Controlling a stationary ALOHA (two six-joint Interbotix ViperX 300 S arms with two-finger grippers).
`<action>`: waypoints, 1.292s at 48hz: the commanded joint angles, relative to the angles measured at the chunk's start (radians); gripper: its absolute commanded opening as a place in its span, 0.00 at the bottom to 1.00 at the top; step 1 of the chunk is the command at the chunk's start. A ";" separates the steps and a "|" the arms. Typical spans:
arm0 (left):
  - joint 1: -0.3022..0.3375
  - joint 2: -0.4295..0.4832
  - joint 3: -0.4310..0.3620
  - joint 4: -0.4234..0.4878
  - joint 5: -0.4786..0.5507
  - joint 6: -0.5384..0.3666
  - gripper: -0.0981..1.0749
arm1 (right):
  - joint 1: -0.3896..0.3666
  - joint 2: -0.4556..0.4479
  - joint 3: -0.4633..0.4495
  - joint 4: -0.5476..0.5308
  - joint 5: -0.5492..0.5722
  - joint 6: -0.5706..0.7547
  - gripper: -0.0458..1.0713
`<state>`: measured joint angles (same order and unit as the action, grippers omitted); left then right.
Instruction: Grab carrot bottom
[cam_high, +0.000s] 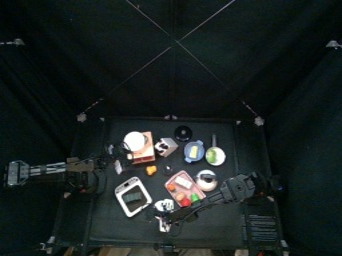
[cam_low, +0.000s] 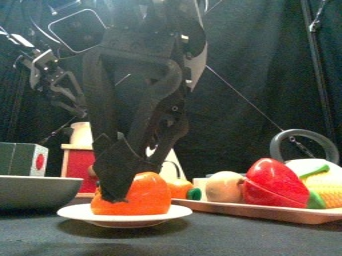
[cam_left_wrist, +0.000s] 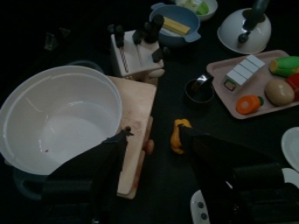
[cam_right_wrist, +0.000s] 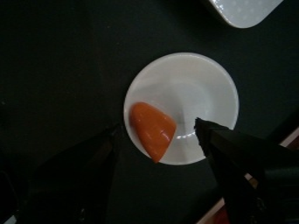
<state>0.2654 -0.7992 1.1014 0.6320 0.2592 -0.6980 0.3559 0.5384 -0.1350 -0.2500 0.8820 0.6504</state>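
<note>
The carrot is a stubby orange piece lying on a small round white plate. In the front view the carrot sits on the plate near the table's front edge. My right gripper hangs right over it, open, one jaw on each side and low over the carrot's top; it also shows in the front view and the top view. My left gripper is open and empty, resting at the table's left above a white bowl.
A tiny orange-yellow wedge lies by a wooden board. A tray of toy food with a red pepper stands to the right of the plate. A white rectangular tray lies to the left. A kettle and a blue bowl stand at the back.
</note>
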 joint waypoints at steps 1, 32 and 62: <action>0.003 0.002 -0.014 0.000 -0.005 -0.002 0.82 | -0.005 -0.020 -0.014 0.000 -0.005 -0.002 0.89; 0.002 0.002 -0.014 0.000 -0.005 0.000 0.82 | -0.009 -0.018 -0.006 0.000 -0.006 0.000 0.70; 0.002 0.000 -0.012 0.000 -0.003 0.000 0.82 | -0.009 -0.081 -0.005 -0.008 -0.003 0.002 0.69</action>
<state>0.2654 -0.7992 1.1014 0.6320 0.2592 -0.6980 0.3513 0.5154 -0.1227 -0.2562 0.8790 0.6504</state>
